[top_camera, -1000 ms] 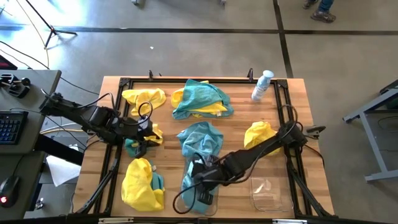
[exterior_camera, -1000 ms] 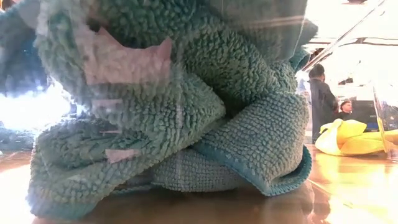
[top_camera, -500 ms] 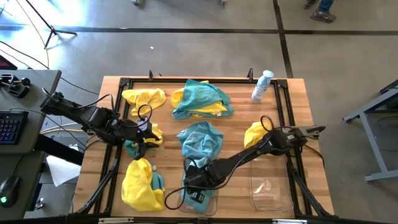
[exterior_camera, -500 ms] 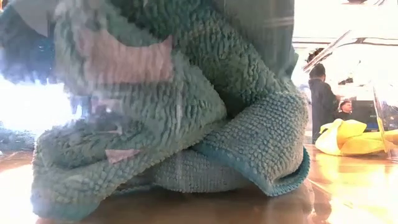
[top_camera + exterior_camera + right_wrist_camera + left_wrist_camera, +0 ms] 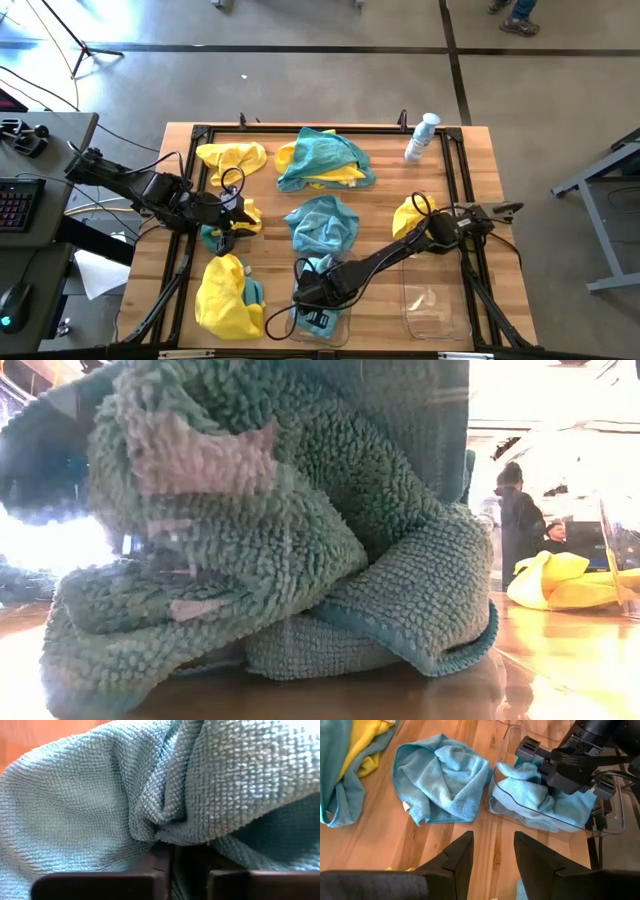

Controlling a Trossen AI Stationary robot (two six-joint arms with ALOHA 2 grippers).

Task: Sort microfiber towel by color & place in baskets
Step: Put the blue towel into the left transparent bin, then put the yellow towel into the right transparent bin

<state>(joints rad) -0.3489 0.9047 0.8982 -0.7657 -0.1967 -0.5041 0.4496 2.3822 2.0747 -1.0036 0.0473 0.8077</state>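
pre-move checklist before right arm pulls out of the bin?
1. Teal towel inside the clear bin: ok.
2. Right claw released from that towel: cannot tell; cloth still sits at its fingers.
3. Bin holds only teal: ok, no yellow seen in it.
4. Second clear bin free for yellow: ok.
5. Left claw open and apart from the bin: ok.
6. Next teal towel lying loose on the table: ok.
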